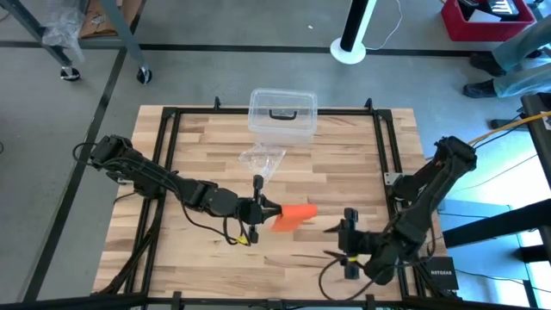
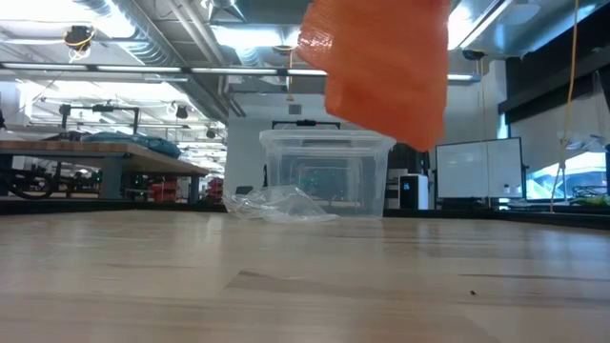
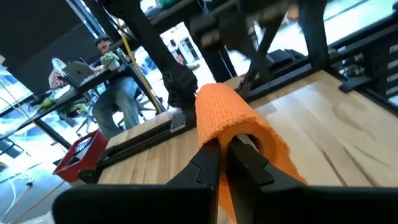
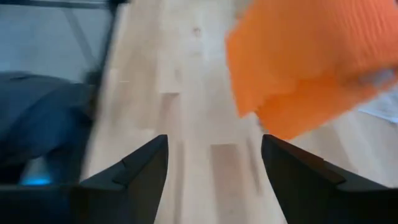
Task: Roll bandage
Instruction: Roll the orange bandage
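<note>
Above table, left fingers (image 3: pixel 225 163) clamping bandage (image 1: pixel 294 215)

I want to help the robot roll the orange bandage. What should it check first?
1. Left hand shut on the bandage: ok.
2. Bandage lifted off the table: ok, the low view shows it hanging above the wood.
3. Right hand open and ready: ok.
4. Right hand touching the bandage: not ok, a gap remains.
5. Plastic box and clear wrapper out of the way: ok.
6. Bandage neatly rolled: cannot tell.
</note>
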